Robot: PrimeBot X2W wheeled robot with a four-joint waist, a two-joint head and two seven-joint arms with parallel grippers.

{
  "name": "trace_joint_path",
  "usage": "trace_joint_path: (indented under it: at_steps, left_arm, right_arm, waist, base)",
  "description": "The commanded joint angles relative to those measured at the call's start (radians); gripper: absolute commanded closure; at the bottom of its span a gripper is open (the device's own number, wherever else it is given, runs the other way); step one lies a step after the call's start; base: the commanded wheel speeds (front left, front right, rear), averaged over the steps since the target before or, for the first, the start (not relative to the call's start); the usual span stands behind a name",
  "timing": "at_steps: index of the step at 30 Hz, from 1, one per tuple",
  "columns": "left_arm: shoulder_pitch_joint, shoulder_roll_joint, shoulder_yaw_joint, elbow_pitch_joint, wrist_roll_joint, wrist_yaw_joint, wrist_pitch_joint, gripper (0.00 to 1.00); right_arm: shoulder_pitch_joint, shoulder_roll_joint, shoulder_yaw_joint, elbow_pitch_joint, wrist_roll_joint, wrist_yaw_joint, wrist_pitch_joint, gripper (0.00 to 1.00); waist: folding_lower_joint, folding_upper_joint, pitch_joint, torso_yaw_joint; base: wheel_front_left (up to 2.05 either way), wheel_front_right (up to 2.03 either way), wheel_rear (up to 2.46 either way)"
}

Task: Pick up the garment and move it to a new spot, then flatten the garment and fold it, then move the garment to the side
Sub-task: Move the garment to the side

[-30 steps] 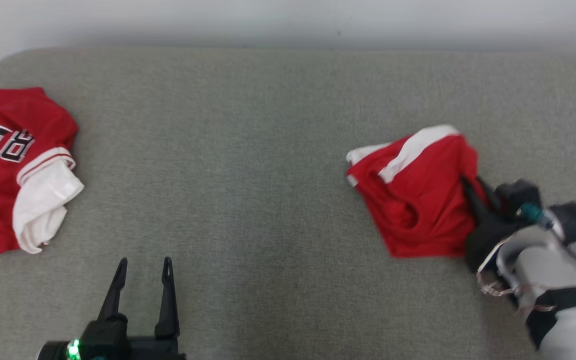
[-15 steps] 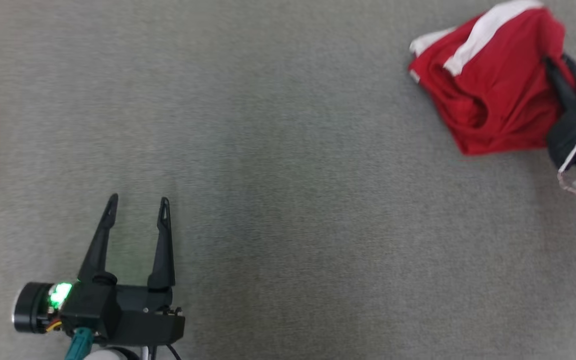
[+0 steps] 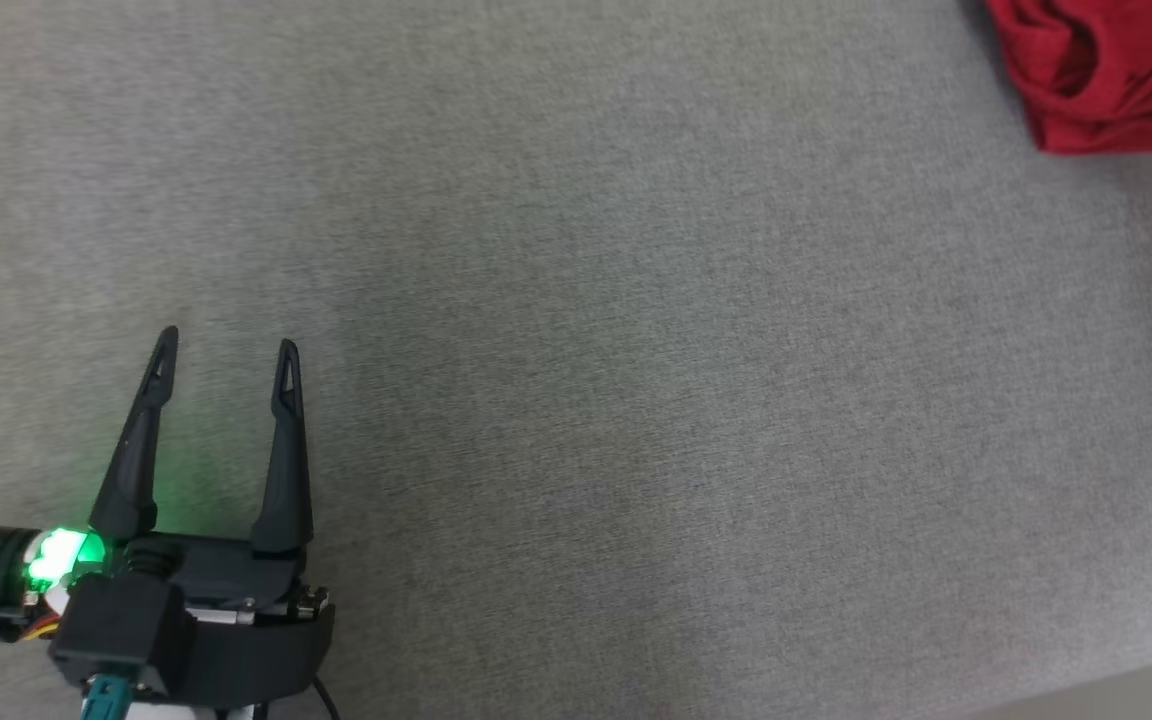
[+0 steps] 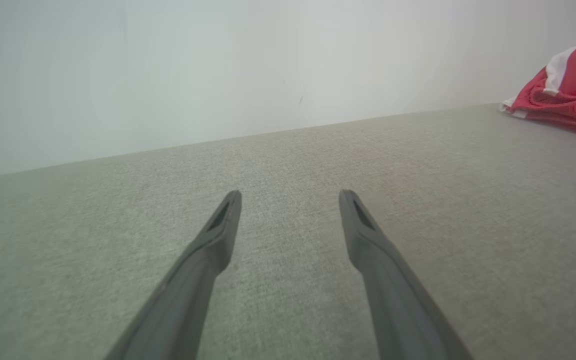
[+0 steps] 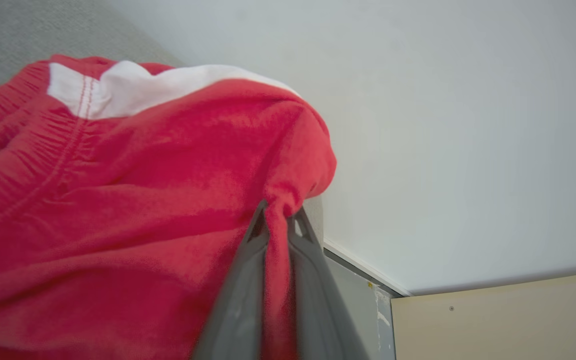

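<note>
Red cloth garment w/ white band (image 3: 1106, 80) lies bunched at far right of grey woven-fabric surface (image 3: 576, 400). Right gripper (image 5: 279, 220) has fingers nearly closed, pinching a thin fold at garment's edge. Left gripper (image 3: 226, 350) is near left, fingers wide apart, empty. Risk: such a small pinch may slip on lifting, or cloth drags & bunches more.

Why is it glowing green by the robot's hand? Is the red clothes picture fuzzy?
Head view: a green light on the left hand tints the grey surface beside it. Right wrist view: yes, the red garment is so close it looks soft, and the right hand pinching it blurs low down. Left wrist view: evenly lit, no glare.
</note>
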Motion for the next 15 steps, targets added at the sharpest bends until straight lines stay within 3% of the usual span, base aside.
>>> trace_joint_path:
  at_steps: [1,12,13,15]
  left_arm:
    - [-0.003,0.008,0.0,-0.019,0.003,0.005,-0.003,0.0]
    - [-0.003,0.024,-0.013,-0.078,0.005,0.024,-0.003,0.0]
    - [0.001,0.026,-0.011,-0.079,0.004,0.026,-0.003,0.0]
    - [0.008,0.028,-0.008,-0.08,0.001,0.032,-0.003,0.0]
  right_arm:
    - [-0.026,-0.004,0.001,0.006,0.005,-0.003,-0.009,1.0]
    - [-0.083,0.019,-0.009,0.071,-0.03,-0.003,-0.026,1.0]
    - [-0.09,0.022,-0.014,0.076,-0.037,-0.003,-0.027,0.0]
    - [-0.102,0.027,-0.026,0.092,-0.056,-0.003,-0.027,0.0]
  waist:
    - [-0.0001,-0.0002,0.045,-0.043]
    - [-0.0001,-0.0002,0.067,-0.043]
    - [-0.0001,-0.0002,0.068,-0.043]
    - [-0.0001,-0.0002,0.066,-0.042]
  base:
    - [0.0,0.0,0.0]
    - [0.0,0.0,0.0]
    - [0.0,0.0,0.0]
    - [0.0,0.0,0.0]
